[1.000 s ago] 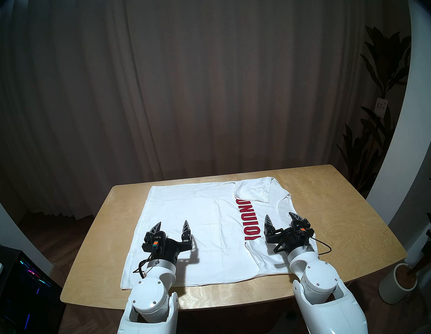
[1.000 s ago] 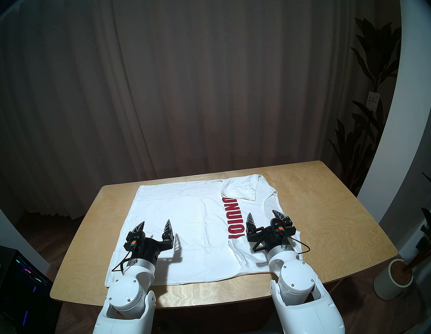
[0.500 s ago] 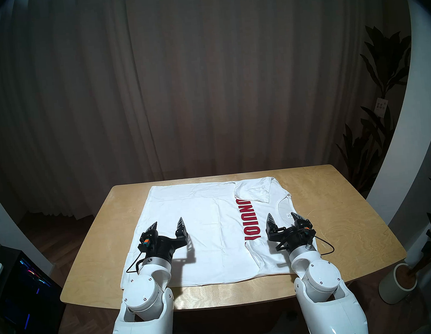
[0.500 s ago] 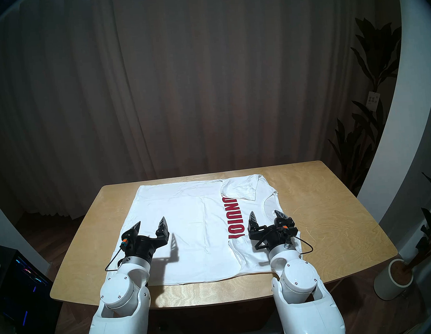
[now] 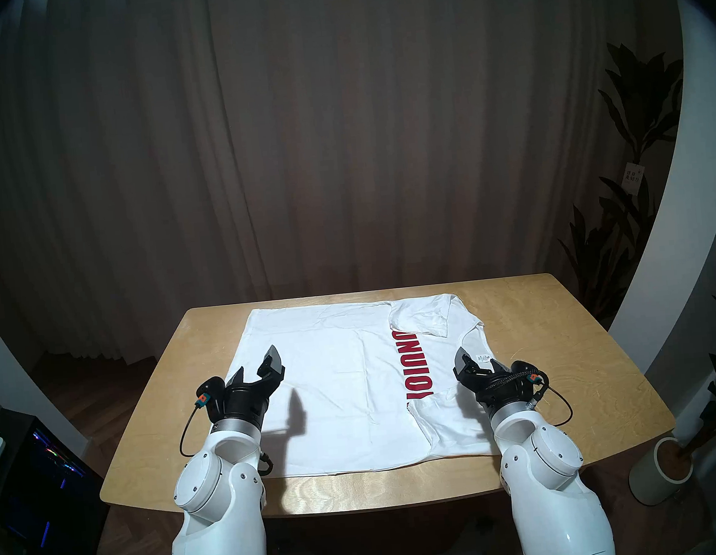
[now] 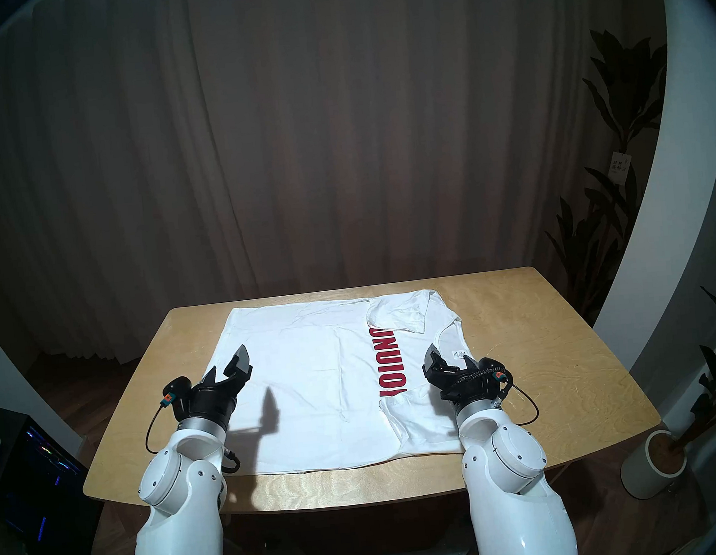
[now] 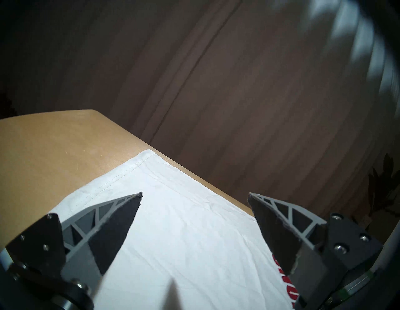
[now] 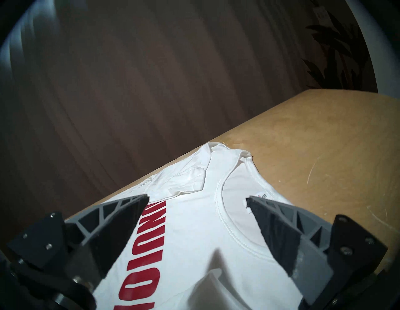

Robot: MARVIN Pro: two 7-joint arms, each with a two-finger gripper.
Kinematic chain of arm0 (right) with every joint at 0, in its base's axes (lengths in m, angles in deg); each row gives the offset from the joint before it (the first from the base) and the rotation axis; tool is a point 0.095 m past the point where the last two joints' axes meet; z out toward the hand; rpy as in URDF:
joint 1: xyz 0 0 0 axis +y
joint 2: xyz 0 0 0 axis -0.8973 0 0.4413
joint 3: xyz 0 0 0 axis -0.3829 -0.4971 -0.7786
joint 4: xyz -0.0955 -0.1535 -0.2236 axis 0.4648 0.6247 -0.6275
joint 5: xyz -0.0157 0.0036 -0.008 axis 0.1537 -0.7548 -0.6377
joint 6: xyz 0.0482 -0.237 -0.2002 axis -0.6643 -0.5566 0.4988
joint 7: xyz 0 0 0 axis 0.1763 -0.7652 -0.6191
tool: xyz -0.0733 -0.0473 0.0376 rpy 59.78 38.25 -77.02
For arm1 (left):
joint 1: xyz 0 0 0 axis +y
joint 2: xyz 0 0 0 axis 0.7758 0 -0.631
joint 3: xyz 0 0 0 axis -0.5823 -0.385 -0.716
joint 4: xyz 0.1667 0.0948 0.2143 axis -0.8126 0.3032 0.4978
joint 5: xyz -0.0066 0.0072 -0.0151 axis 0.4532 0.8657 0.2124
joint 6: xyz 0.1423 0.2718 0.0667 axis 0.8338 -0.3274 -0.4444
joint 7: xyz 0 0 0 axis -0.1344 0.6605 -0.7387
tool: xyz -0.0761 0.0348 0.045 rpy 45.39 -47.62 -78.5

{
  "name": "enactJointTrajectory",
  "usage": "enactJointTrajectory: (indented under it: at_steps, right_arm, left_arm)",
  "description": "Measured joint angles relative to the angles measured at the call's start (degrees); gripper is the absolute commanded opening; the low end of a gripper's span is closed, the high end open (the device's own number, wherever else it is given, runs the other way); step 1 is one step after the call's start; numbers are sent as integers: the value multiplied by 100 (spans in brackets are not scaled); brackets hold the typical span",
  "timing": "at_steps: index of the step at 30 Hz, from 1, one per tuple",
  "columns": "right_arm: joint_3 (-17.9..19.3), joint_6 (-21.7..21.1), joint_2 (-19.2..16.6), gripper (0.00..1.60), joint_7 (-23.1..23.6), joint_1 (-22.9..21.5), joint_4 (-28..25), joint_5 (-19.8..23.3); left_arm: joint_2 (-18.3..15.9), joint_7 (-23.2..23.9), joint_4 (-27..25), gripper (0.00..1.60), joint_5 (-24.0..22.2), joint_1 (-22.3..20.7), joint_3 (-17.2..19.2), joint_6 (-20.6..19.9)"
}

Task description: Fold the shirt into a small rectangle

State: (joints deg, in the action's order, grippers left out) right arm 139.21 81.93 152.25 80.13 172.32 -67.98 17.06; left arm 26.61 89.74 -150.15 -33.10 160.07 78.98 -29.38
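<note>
A light wooden desk (image 5: pixel 570 360) with rounded corners and a faintly swirled, scratched grain stands before a heavy brown curtain (image 5: pixel 336 143) that fills the whole back of the room in long vertical folds. The shirt (image 5: pixel 344 392) lies flat across the middle of the desk, white, its red letters (image 5: pixel 415 365) running in a column toward the near edge; the collar (image 5: pixel 466 347) points to the right side, and one sleeve (image 5: pixel 424 316) is folded over at the far right corner (its cloth a little rumpled there). The left gripper (image 5: pixel 256 366) hangs above the shirt's left part, jaws spread wide and empty, casting a pointed shadow on the cloth. The right gripper (image 5: pixel 478 361) hovers over the collar and neck label (image 5: pixel 482 358), likewise wide and holding nothing. On the right a white curved wall (image 5: pixel 668 286) sweeps upward, with dark leafy plants (image 5: pixel 628 225) and a pale round pot (image 5: pixel 660 477) on the wooden floor; at the left a black computer case (image 5: pixel 41 479) glows with coloured lights.
</note>
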Motion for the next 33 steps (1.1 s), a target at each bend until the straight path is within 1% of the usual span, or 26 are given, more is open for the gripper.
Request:
enactJointTrajectory:
  at_steps: [2, 5, 8, 11, 12, 13, 16, 19, 25, 27, 30, 33]
  right_arm:
    - [23, -87, 15, 160, -38, 12, -52, 260]
    - [64, -257, 40, 160, -95, 48, -184, 818]
    - [85, -401, 55, 160, -125, 85, -291, 1236]
    - [97, -617, 73, 160, -171, 147, -441, 1813]
    - [101, -662, 77, 160, -187, 160, -470, 1918]
    - [111, -750, 85, 160, -233, 187, -534, 2142]
    - [146, -916, 104, 160, -387, 238, -651, 2542]
    - [225, -1155, 134, 160, -716, 303, -818, 3075]
    - [355, -1468, 177, 160, -1312, 366, -1124, 3761]
    - [404, -1587, 195, 160, -1550, 382, -1283, 4028]
    - [460, -1715, 216, 160, -1810, 398, -1466, 4302]
    - [559, -1890, 252, 160, -2112, 438, -1665, 4644]
  left_arm:
    - [18, 2, -42, 160, -283, 10, 42, -87]
    - [49, 9, -151, 160, -770, 38, 96, -243]
    - [70, 10, -227, 160, -1103, 58, 139, -356]
    - [95, -5, -313, 160, -1540, 76, 199, -515]
    - [100, -10, -326, 160, -1623, 79, 211, -548]
    - [109, -24, -355, 160, -1790, 87, 235, -618]
    - [126, -91, -406, 160, -2115, 108, 277, -747]
    - [154, -298, -491, 160, -2569, 165, 339, -932]
    - [212, -706, -724, 160, -3135, 296, 466, -1155]
    - [246, -893, -883, 160, -3331, 362, 553, -1235]
    - [288, -1103, -1082, 160, -3530, 444, 662, -1342]
    - [341, -1340, -1302, 160, -3815, 548, 781, -1530]
